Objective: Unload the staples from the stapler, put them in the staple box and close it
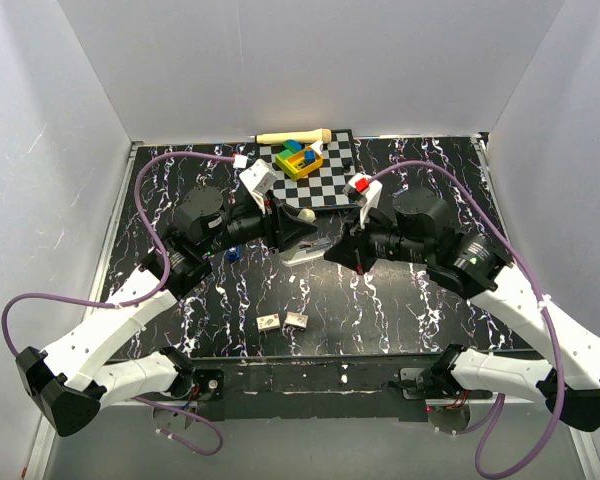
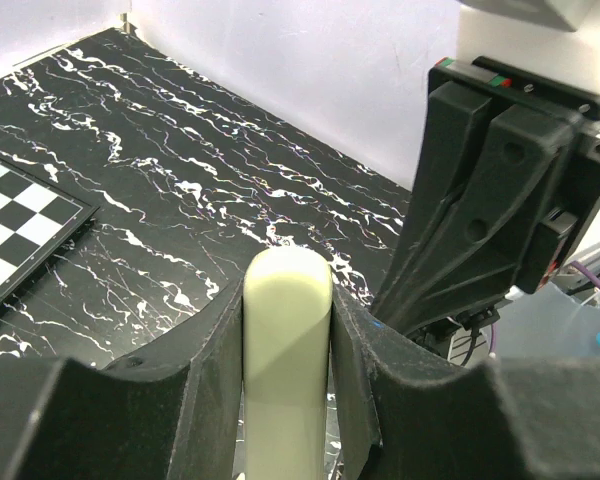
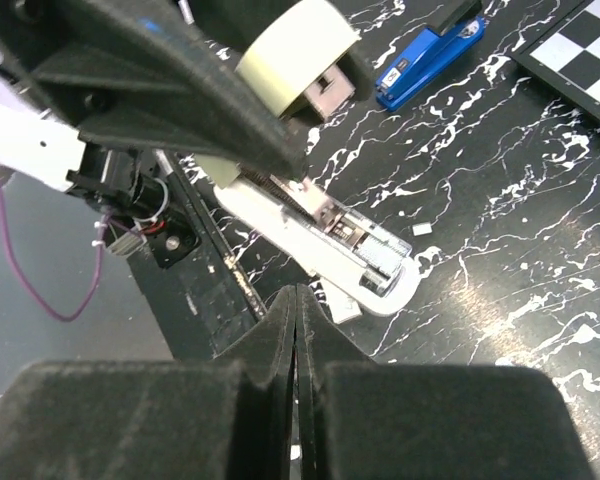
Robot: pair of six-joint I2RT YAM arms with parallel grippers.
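The blue stapler (image 3: 430,55) lies closed and untouched on the black marbled table, also visible in the top view (image 1: 233,255). A second, white stapler (image 3: 352,238) is hinged open, its metal magazine facing up over its white base. My left gripper (image 2: 287,300) is shut on that stapler's cream lid (image 2: 287,340) and holds it raised; both show in the top view (image 1: 305,228). My right gripper (image 3: 297,300) is shut and empty, fingers pressed together, just short of the white stapler's front end; it also shows in the top view (image 1: 332,255).
A chessboard (image 1: 330,180) lies at the back with coloured blocks (image 1: 300,157) on it and a wooden stick (image 1: 293,136) behind it. Two small pale pieces (image 1: 282,320) lie near the front edge. White walls enclose the table.
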